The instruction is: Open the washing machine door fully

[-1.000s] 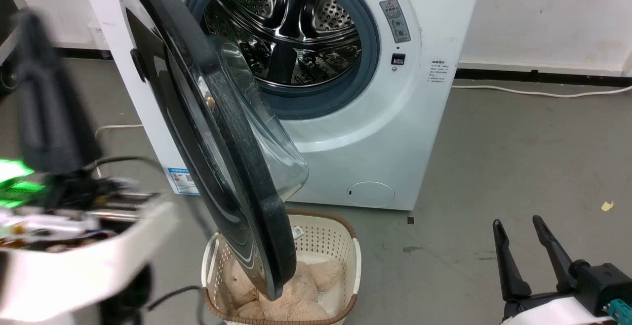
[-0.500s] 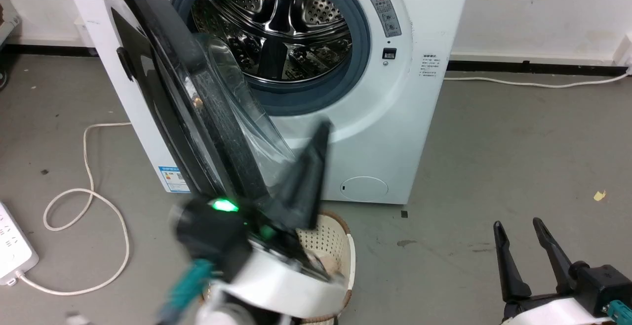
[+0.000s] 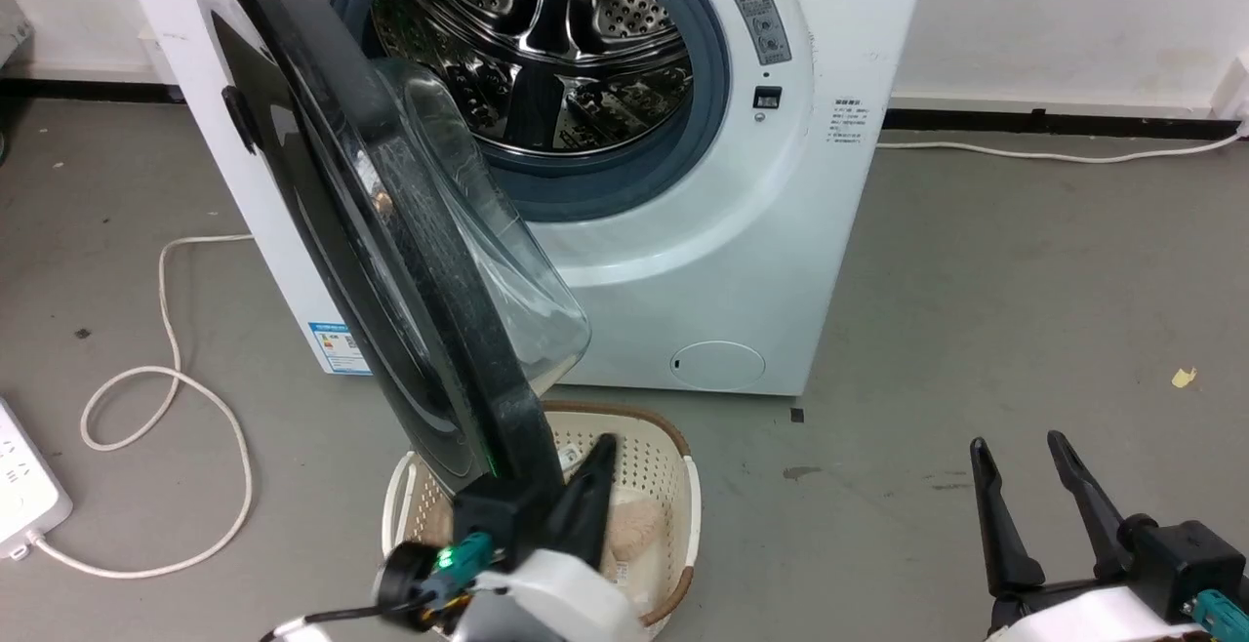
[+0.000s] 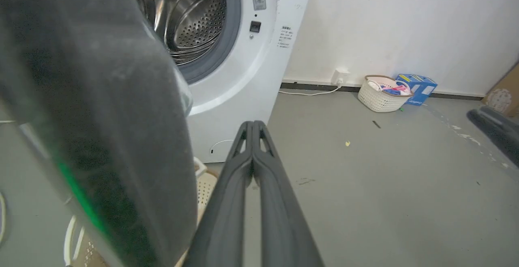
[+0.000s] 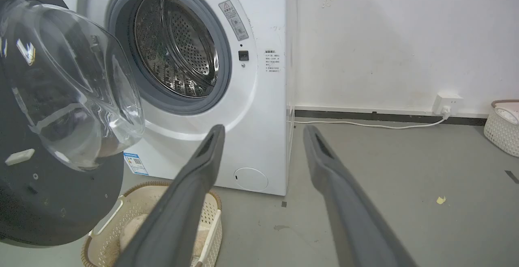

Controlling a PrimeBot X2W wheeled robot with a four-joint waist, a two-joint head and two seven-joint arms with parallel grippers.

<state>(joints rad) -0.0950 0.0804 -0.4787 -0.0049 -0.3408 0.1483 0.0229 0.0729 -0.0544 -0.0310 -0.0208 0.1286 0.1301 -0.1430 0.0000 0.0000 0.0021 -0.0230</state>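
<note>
The washing machine door, glossy black with a clear domed glass bowl, stands swung out from the white washing machine, nearly edge-on in the head view. The steel drum lies exposed. My left gripper is shut on nothing, pointing up just right of the door's lower rim. In the left wrist view its fingers press together with the door's rim close on the left; whether they touch I cannot tell. My right gripper hangs open at the lower right, away from the door. Its fingers are spread wide.
A cream laundry basket with a beige plush toy sits on the floor under the door's lower edge. A power strip and white cable lie at the left. Another basket and a blue box stand by the wall.
My left arm swept from the far left across the front of the door and dropped to its lower rim. The head camera shifted slightly. The door's angle looks the same, and the right gripper stayed put.
</note>
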